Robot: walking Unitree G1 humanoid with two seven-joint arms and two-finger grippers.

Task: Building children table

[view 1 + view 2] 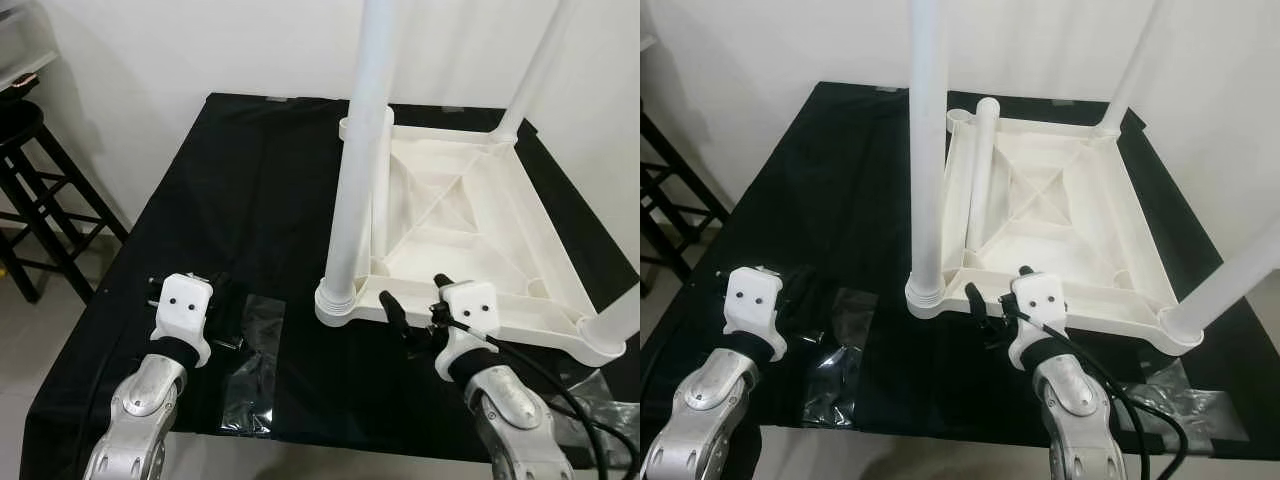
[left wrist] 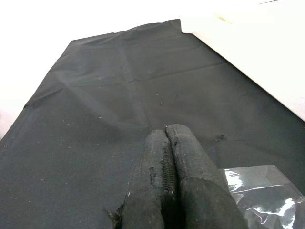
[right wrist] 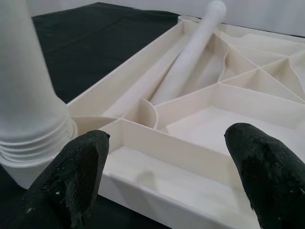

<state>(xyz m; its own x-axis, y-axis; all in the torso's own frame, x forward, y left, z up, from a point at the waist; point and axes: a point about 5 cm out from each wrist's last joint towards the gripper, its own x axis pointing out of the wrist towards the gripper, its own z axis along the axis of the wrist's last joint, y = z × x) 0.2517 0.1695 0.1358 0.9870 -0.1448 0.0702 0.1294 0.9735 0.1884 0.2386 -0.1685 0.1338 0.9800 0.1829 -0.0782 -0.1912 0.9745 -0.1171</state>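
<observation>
1. Standing upside down on the black-covered surface [image 1: 250,180]: white plastic tabletop [image 1: 1060,225], ribbed underside up, occupying the robot's right half of the cloth.
2. Already upright in corner sockets, by the look of it: near-left leg [image 1: 358,180], far-right leg [image 1: 535,70], near-right leg [image 1: 1230,285]. Seated depth of each not checkable from these frames.
3. Lying loose inside the tray, along its left wall: fourth leg [image 1: 982,170], tip toward the far-left corner socket [image 1: 958,118], which stands empty.
4. Judged roughly three quarters done; left to do: lifting that loose leg, seating it in the far-left socket, then turning the table onto its feet.
5. Hovering just in front of the tabletop's near edge, beside the near-left leg's threaded base: right claw [image 1: 992,300], fingers [image 3: 78,176] spread wide apart, clamped on nothing, aimed across the ribs toward the loose leg.
6. Held low over the bare cloth well to the left of the tabletop: left claw [image 2: 169,176], fingers pressed together, holding nothing.
7. Lying flat on the cloth just beside the left claw: empty clear plastic bag [image 1: 255,350]; more crumpled clear plastic [image 1: 1180,395] near the right forearm.
8. Standing off the surface's left side: dark stool [image 1: 30,190].
</observation>
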